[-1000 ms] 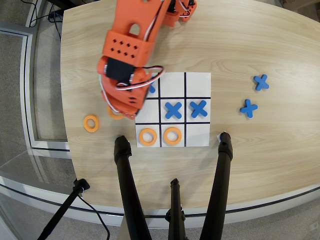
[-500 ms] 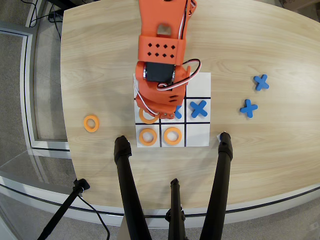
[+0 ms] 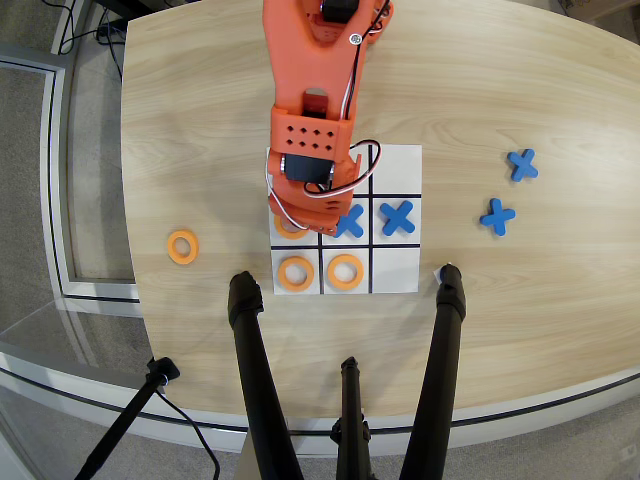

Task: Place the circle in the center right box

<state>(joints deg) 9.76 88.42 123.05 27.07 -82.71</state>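
Orange ring [image 3: 288, 226], likely light, stiff, best gripped across its rim; mostly hidden under fingers [image 3: 297, 222], state impossible to tell.

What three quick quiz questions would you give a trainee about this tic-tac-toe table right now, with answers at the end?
1. True or false: a blue X lies in the centre cell of the grid.
2. How many orange rings lie off the sheet on the bare table?
3. In the overhead view, which column does the arm mostly cover? A left, B right.

Key: 1 true. 2 one, the loose orange ring. 3 A.
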